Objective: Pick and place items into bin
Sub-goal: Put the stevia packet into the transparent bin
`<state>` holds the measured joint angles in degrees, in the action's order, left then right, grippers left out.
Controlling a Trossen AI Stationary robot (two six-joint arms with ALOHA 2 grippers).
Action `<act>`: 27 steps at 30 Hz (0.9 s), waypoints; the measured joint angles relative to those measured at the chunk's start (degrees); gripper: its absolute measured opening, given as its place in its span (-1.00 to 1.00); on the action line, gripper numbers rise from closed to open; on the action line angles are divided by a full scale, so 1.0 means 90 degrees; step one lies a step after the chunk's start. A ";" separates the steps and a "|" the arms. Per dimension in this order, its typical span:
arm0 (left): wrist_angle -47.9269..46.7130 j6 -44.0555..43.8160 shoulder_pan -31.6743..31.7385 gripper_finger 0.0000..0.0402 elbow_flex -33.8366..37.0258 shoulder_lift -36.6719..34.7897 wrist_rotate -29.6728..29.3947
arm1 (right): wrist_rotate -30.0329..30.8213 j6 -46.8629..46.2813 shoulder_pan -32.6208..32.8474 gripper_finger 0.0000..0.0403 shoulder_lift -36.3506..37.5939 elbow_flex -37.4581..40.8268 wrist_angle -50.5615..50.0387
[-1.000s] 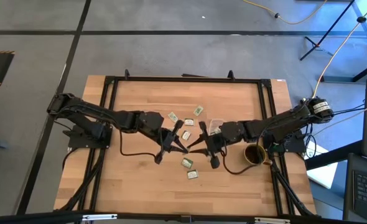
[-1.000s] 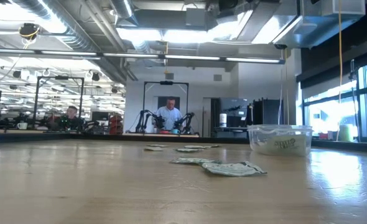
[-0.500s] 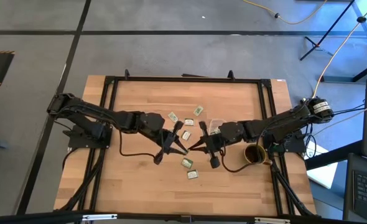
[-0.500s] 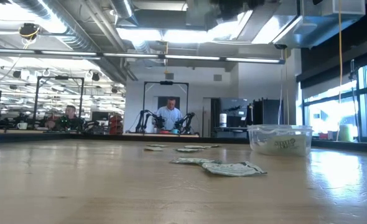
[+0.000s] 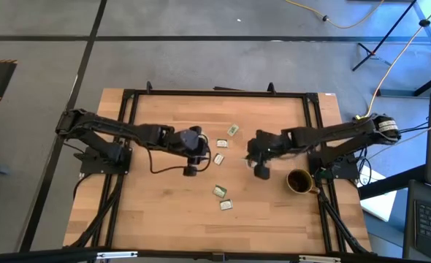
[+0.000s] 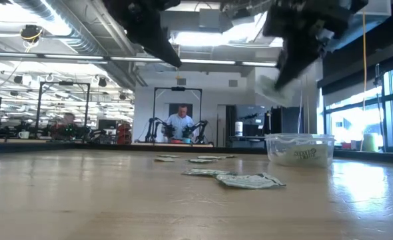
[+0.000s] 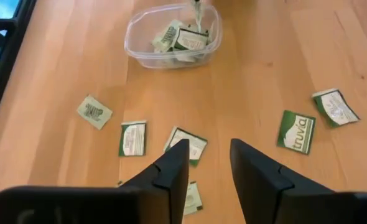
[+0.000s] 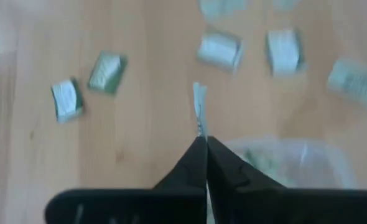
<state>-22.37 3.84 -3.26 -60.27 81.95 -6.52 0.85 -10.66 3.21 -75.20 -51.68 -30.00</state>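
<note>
"truvia" can be read on a green packet (image 7: 296, 132) in the left wrist view. The right gripper (image 8: 201, 142) is clamped on one packet (image 8: 199, 106) edge-on over the bin (image 7: 171, 34) — hidden from above. The left gripper (image 7: 209, 168) is held apart, empty, over loose packets.

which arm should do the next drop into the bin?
Right. The right gripper is shut on a packet and sits right by the clear bin. The left gripper is open, empty, over loose packets farther away.
</note>
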 joint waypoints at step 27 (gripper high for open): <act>-0.0025 -0.0026 0.0043 -0.51 0.0000 0.0000 0.0017 | -0.1268 -0.0138 -0.0856 -1.00 -0.1319 0.0005 -0.0977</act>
<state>-22.59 3.61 -2.87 -60.27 81.95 -6.37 -10.57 -11.90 -4.49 -87.07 -51.64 -38.79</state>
